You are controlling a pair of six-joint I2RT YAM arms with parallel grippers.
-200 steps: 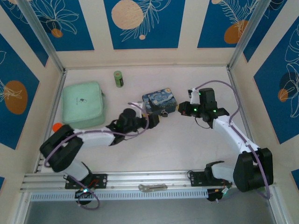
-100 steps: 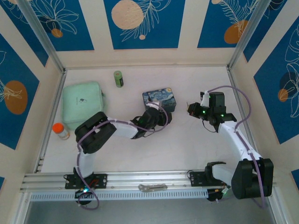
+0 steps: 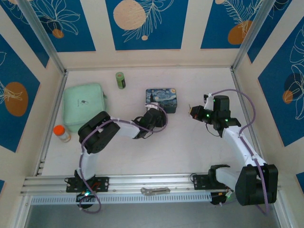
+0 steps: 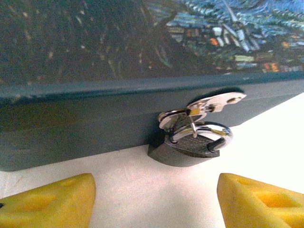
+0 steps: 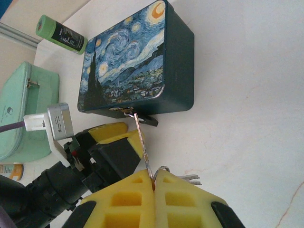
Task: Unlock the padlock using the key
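The shut blue tin, its inside hidden, sits toward 12 o'clock; at its 6 o'clock side the left gripper is part open near the small, hard, probably light padlock, best held by its dark body, while the right gripper at 3 o'clock pinches the thin key.

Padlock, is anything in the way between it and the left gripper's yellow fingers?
No, nothing visible. Bare table lies between the open left gripper and the padlock, which sits against the blue tin.
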